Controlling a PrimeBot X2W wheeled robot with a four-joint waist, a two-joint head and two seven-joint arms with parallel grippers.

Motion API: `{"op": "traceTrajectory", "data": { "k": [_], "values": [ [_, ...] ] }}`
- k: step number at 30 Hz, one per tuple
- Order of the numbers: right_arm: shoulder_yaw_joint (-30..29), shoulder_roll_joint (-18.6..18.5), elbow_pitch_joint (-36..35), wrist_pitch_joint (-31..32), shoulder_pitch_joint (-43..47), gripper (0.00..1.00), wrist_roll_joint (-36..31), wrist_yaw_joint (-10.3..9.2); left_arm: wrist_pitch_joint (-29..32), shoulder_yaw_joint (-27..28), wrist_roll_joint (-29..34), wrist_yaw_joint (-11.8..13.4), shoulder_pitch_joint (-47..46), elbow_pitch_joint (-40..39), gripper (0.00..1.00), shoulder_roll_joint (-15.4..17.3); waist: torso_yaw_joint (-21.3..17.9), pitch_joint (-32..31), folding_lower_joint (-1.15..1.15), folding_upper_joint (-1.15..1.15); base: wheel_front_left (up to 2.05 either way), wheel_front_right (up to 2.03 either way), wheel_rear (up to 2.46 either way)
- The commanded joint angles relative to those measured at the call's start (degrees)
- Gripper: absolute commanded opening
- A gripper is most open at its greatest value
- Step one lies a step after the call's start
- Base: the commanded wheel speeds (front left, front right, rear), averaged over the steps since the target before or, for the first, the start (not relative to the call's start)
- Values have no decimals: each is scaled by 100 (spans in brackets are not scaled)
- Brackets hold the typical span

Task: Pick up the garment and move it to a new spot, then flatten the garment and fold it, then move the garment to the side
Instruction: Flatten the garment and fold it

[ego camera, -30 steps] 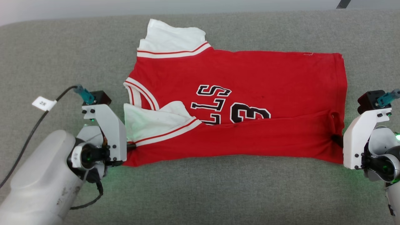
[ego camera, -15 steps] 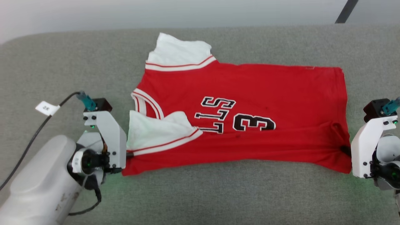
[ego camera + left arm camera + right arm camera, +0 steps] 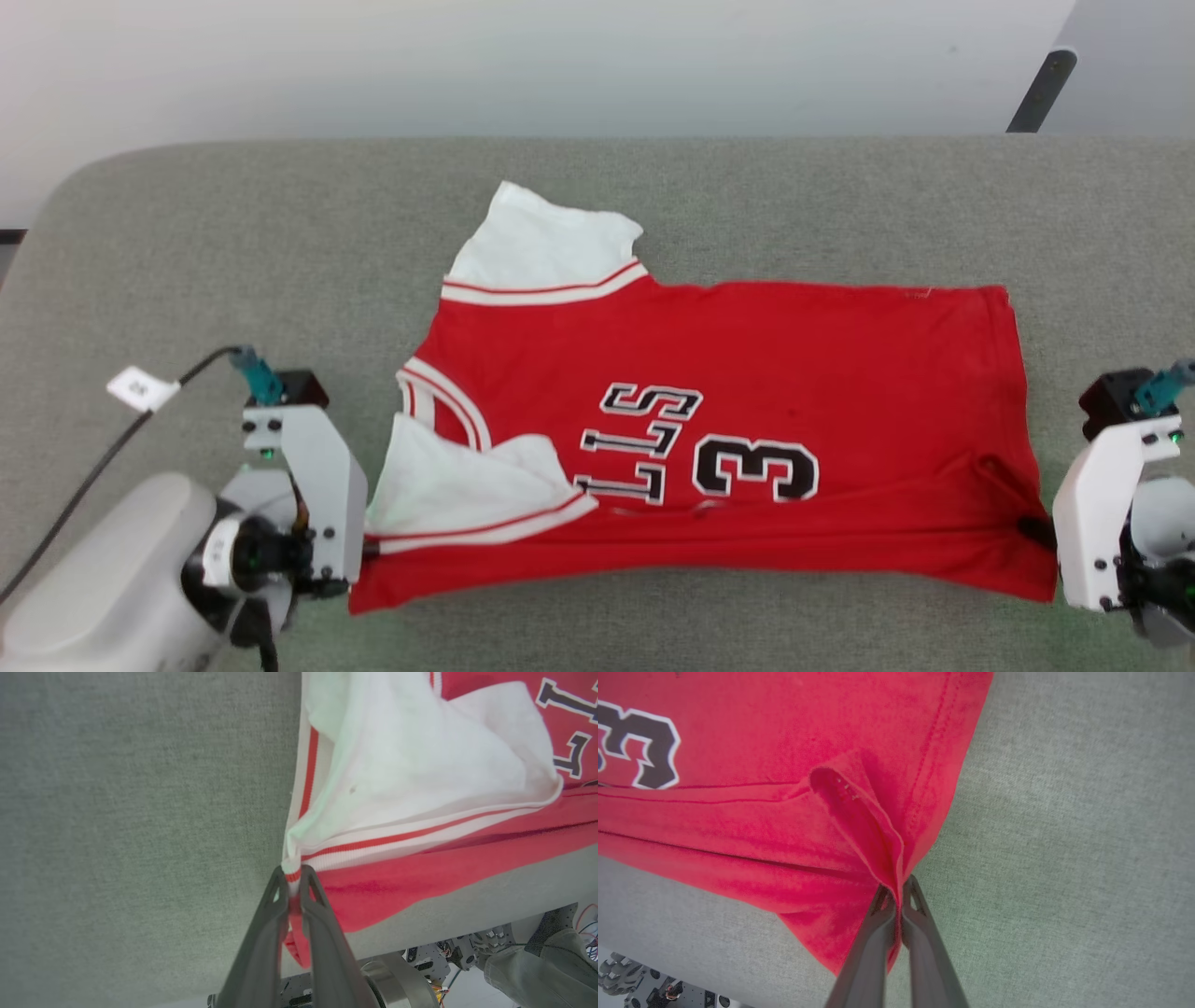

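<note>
Surface: grey cloth-covered table (image 3: 233, 280), rounded at its far-left corner, with a pale wall (image 3: 467, 65) behind its far edge.
Shirt: red shirt (image 3: 747, 355) lying front side up across the middle of the table, collar toward the table's left end and hem toward its right end.
Lettering: black, white-outlined letters (image 3: 644, 439) and a number 3 (image 3: 754, 469), lying sideways. The lowest letters are partly covered by a sleeve.
Far sleeve: white sleeve (image 3: 551, 247) with striped trim, lying flat on the side toward the table's far edge.
Near sleeve: white sleeve (image 3: 457, 485) with striped trim, folded in over the red front on the side toward the table's near edge.
Near strip: a long crease runs the shirt's length. The red strip below it stretches between the two grippers, close to the table's near edge.
Left gripper: left gripper (image 3: 292, 877) at the table's near-left, its fingers pinched narrow on the striped trim and red cloth at the shirt's shoulder corner.
Right gripper: right gripper (image 3: 900, 889) at the table's near-right, its fingers pinched narrow on a gathered pleat at the shirt's hem corner.
Cable: dark cable with a white tag (image 3: 140, 390) over the table's left part, running to the left arm.
Post: dark slanted post (image 3: 1041, 89) beyond the table's far-right corner.
</note>
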Motion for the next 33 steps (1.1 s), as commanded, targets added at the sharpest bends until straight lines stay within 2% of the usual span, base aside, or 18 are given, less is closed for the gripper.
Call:
{"op": "traceTrajectory", "data": {
  "k": [1, 5, 6, 7, 8, 9, 10, 11, 12, 13, 24, 28, 33],
  "values": [
    [-81, -57, -31, 33, 128, 0, -4, -10, 22, 14, -17, 78, 112, -15, 0, 100, 11, -19, 0, 0, 0, 0, 0],
    [-181, 25, -158, 70, 349, 0, -32, -9, -68, 10, -39, 171, 355, -193, 0, 133, 0, -33, 0, 0, 0, 0, 0],
    [-197, 56, -177, 64, 397, 0, -45, -9, -71, -12, -41, 172, 408, -213, 4, 120, -1, -38, 0, 0, 0, 0, 0],
    [-207, 75, -201, 60, 435, 0, -61, -9, -93, -29, -42, 178, 458, -225, 15, 98, -4, -41, 0, 0, 0, 0, 0],
    [-212, 92, -223, 56, 468, 8, -68, -9, -126, -43, -37, 163, 485, -225, 34, 67, -8, -42, 0, 0, 0, 0, 0],
    [-211, 119, -240, 55, 496, 16, -78, -9, -171, -42, -34, 140, 502, -216, 48, 34, -12, -44, 0, 0, 0, 0, 0],
    [-205, 136, -260, 60, 514, 34, -83, -9, -217, -38, -31, 123, 516, -206, 57, 11, -16, -47, 0, 0, 0, 0, 0],
    [-204, 140, -281, 65, 533, 62, -82, -9, -256, -42, -21, 106, 527, -197, 82, -12, -17, -52, 0, 0, 0, 0, 0],
    [-203, 145, -300, 68, 560, 96, -82, -9, -270, -49, -16, 91, 538, -185, 94, -28, -19, -57, 0, 0, 0, 0, 0],
    [-203, 146, -319, 79, 589, 100, -84, -9, -301, -55, -15, 66, 547, -178, 100, -46, -20, -63, 0, 0, 0, 0, 0],
    [-405, 199, -940, -69, 740, 100, -95, -8, -538, 101, 100, -8, 337, -334, 100, 149, -6, -162, 0, 0, 0, 0, 0],
    [-459, 192, -1335, -558, 816, 100, -129, -8, -865, 254, 219, -100, 204, -536, 100, 232, -5, -184, 0, 0, 0, 0, 0],
    [-384, 139, -1700, -1646, 828, 100, -277, -8, -1426, 437, 454, -354, -102, -710, 100, 291, -72, -173, 0, 0, 0, 0, 0]
  ]
}}
